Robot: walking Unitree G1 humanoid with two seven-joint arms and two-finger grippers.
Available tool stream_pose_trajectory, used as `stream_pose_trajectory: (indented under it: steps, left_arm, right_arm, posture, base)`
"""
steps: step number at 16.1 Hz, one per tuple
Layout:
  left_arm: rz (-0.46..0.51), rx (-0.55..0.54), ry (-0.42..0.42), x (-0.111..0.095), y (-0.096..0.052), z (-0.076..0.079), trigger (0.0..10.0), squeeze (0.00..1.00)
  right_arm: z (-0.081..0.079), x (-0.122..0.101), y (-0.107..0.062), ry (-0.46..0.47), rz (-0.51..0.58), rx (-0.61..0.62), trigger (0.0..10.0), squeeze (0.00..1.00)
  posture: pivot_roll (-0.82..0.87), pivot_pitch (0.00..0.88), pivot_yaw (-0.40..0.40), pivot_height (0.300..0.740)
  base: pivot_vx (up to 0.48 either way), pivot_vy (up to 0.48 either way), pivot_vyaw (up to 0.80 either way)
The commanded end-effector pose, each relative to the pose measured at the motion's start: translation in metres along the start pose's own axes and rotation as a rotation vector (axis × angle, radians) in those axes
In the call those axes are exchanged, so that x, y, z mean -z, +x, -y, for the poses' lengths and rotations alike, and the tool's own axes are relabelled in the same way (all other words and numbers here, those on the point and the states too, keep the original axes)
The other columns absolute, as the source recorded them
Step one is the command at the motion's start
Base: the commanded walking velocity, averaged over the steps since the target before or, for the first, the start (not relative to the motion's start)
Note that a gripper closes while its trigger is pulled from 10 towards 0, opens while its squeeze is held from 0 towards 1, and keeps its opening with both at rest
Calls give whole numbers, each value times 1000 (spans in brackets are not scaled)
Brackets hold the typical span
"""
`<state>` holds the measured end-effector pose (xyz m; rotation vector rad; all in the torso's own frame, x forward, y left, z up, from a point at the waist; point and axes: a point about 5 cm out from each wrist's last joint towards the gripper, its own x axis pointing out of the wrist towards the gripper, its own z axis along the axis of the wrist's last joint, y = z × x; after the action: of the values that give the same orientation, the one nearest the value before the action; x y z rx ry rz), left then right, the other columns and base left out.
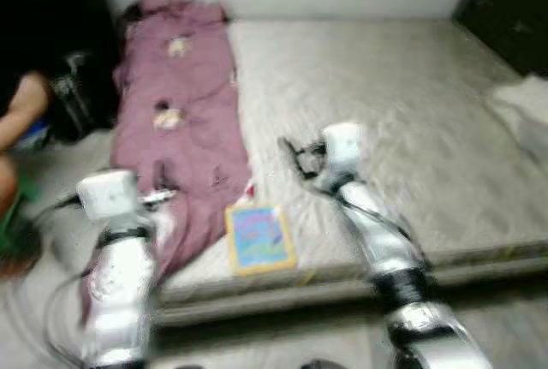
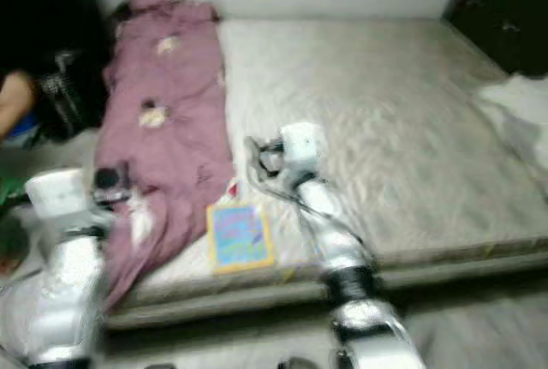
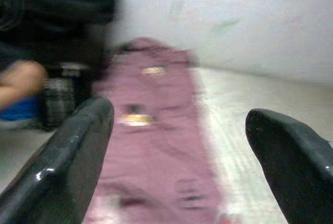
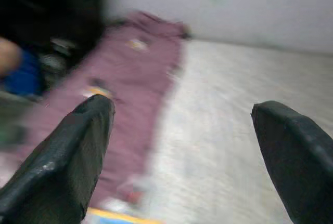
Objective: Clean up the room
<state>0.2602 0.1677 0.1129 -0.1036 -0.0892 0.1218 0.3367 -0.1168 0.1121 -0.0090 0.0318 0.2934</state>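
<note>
Both silver arms are reaching forward from the bottom of the head views, elbows bent, wrists held out ahead of the body. The left gripper (image 3: 179, 151) is sitting with its two black fingers (image 3: 67, 167) spread wide apart (nothing is lying between them). The right gripper (image 4: 184, 156) is doing the same, its fingers (image 4: 62, 167) standing well apart and gripping nothing. The right arm is stretching further forward than the left. Both are looking blurred.
</note>
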Motion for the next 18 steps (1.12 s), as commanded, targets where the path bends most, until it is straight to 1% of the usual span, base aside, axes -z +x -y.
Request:
stream_pose_trajectory:
  steps: [1, 4, 7, 9, 11, 12, 13, 15, 16, 17, 18]
  left_arm:
    - [-3, -35, 33, -1, -1, -12, 10000, 0]
    - [-13, -64, 22, 0, 1, -13, 10000, 0]
    - [-17, -66, 4, 1, 2, -14, 10000, 0]
    - [-23, -78, 10, 1, 2, -15, 10000, 0]
    - [-41, -117, 28, 2, -1, -21, 10000, 0]
    - [-64, -162, 37, 4, -8, -31, 10000, 0]
    - [-68, -165, 27, 4, -11, -34, 10000, 0]
    - [-50, -117, 109, 0, -22, -39, 10000, 0]
    - [-48, -111, 163, 1, -24, -40, 10000, 0]
    - [-24, -107, 198, -3, -30, -40, 10000, 0]
    - [-10, -120, 281, -5, -39, -41, 10000, 0]
  right_arm:
    - [-11, -11, 7, 6, 38, -28, 10000, 0]
    - [-8, -9, 7, 1, 34, -16, 10000, 0]
    - [-8, -8, 6, -3, 25, -15, 10000, 0]
    - [-7, -7, 7, 0, 21, -12, 10000, 0]
    - [-6, -7, 6, -4, 21, -6, 10000, 0]
    - [-3, -4, 3, -3, 18, 6, 10000, 0]
    - [-2, -3, 2, -4, 16, 11, 10000, 0]
    - [3, 5, -3, 13, -18, 40, 10000, 0]
    - [4, 8, -5, 25, -33, 49, 10000, 0]
    - [5, 11, -8, 26, -33, 55, 10000, 0]
    - [7, 13, -12, 27, -29, 70, 10000, 0]
  posture:
    - [128, 26, -61, 740]
    - [129, 25, -61, 740]
    - [127, 26, -61, 740]
    - [126, 25, -61, 740]
    - [125, 21, -56, 740]
    - [128, 18, -52, 740]
    - [130, 17, -49, 740]
    - [145, 21, -55, 740]
    - [148, 22, -55, 740]
    - [158, 24, -50, 740]
    - [159, 24, -44, 740]
  base:
    - [0, 0, 0]
    - [0, 0, 0]
    - [0, 0, 0]
    - [0, 0, -800]
    - [0, 0, 0]
    - [0, 0, 0]
    - [0, 0, 0]
    - [0, 0, 0]
    - [0, 0, 0]
    - [0, 0, 0]
    - [0, 0, 0]
